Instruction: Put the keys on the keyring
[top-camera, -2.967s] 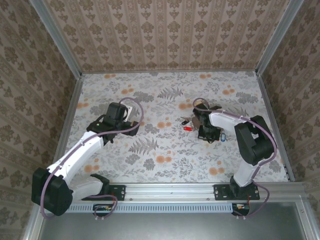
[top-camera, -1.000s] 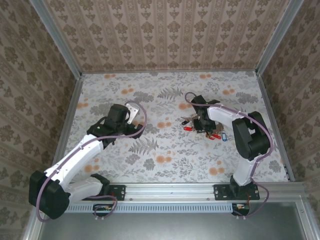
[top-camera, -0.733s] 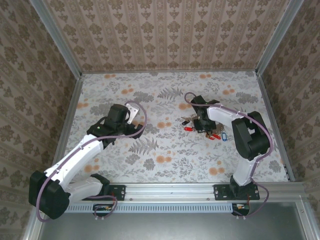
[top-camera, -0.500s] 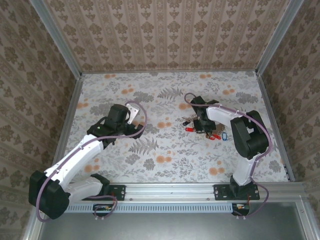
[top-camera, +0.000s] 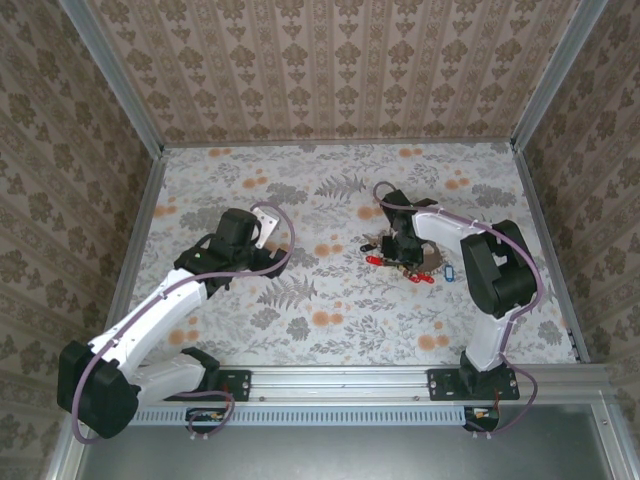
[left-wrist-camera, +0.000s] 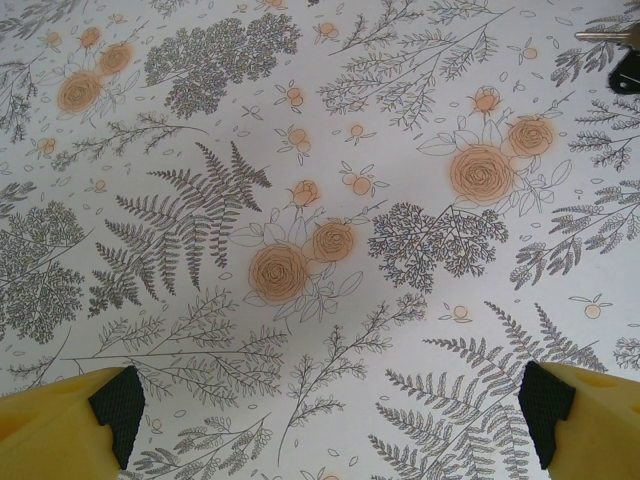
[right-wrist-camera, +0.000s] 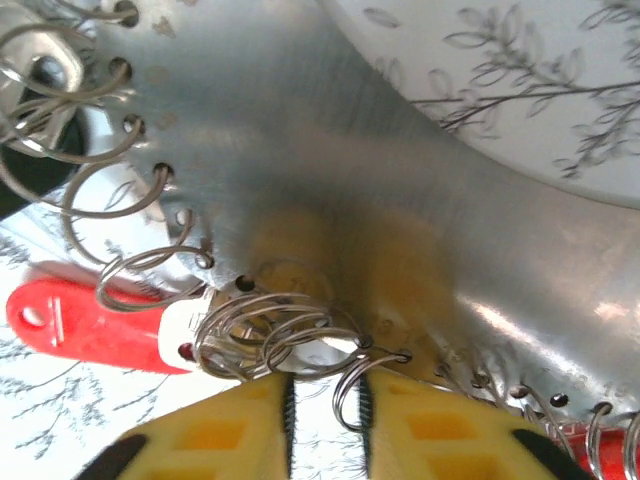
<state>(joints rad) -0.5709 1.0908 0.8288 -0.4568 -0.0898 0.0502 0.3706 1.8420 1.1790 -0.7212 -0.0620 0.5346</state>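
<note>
Yellow-fingered left tool (left-wrist-camera: 330, 410) spread wide above floral tabletop (left-wrist-camera: 400, 330); right tool (right-wrist-camera: 327, 400) nearly closed around thin silvery wire ring (right-wrist-camera: 350, 392), grip unclear.

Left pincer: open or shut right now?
Open. The left pincer has its fingers far apart at opposite edges of the left wrist view, patterned table between them.

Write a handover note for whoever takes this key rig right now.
Left tool: open, above bare table, holding nothing.
Right tool: fingers nearly together, a small wire ring in the gap; grip unclear.
Keys lie clustered under the right tool, beside a holed metal plate; blue-headed key nearby.
Done: no key clearly threaded. Left: thread the keys.
</note>
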